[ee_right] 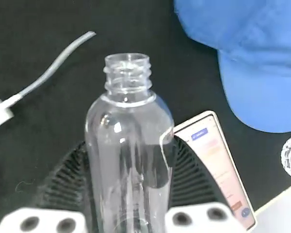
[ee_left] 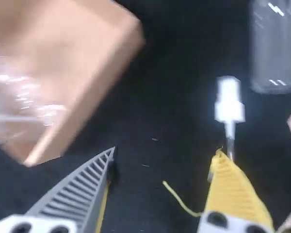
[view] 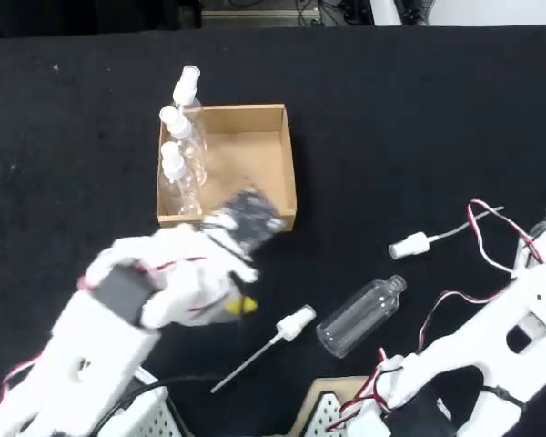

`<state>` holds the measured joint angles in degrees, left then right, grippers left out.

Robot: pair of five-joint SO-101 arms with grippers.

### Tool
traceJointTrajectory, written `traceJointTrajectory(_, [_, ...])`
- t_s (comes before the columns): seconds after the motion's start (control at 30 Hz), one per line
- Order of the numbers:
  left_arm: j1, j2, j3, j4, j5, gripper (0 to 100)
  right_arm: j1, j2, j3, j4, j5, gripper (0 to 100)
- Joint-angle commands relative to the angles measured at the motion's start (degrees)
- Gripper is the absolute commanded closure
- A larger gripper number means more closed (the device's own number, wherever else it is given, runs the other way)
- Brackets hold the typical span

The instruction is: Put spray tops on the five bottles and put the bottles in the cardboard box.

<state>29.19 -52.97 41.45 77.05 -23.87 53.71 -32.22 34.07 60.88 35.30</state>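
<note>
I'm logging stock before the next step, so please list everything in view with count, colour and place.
Cardboard box: one, brown, mid-table.
Capped bottles: three, clear with white tops, standing along the box's left wall.
Lying bottle: one, clear, uncapped, on the table.
Held bottle: one, clear, uncapped, between the right tool's fingers.
Loose spray tops: two, white, on the table near the lying bottle.
Cap: one, blue, beyond the held bottle.
Phone: one, pale-rimmed, beside the held bottle.
Table: one, black.
Left tool: one, grey and yellow fingers, open, near a spray top.
Right tool: one, black fingers, shut on the held bottle.
</note>
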Motion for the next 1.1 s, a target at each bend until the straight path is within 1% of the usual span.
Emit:
traceJointTrajectory(0.0, [6.6,9.4,-0.4,-7.2,0.1,72,1.6,-2.7,1.7,-4.6,0.0,98.8])
traceJointTrajectory(0.1, [8.0,15.7,-0.4,-12.0,0.3,72,1.6,-2.7,2.6,-5.1,0.0,98.8])
traceJointTrajectory(0.23, [10.3,23.2,-0.5,-16.1,4.4,72,1.6,-2.7,2.6,-5.2,0.1,98.8])
traceJointTrajectory(0.37, [12.7,29.2,-0.4,-21.0,5.9,72,1.6,-2.7,2.6,-5.2,0.1,98.8])
traceJointTrajectory(0.53, [13.4,35.9,-0.4,-25.6,8.4,72,1.6,-2.7,2.6,-5.3,0.1,98.8])
traceJointTrajectory(0.73, [13.6,39.6,-0.6,-26.8,11.9,72,1.6,-2.7,2.6,-5.3,0.1,98.8])
traceJointTrajectory(0.87, [15.3,40.1,-0.3,-26.8,12.7,72,1.6,-2.7,2.6,-5.3,0.1,98.8])
traceJointTrajectory(1.07, [18.9,40.2,-0.5,-26.9,16.2,72,1.5,-2.7,2.6,-5.3,0.1,98.8])
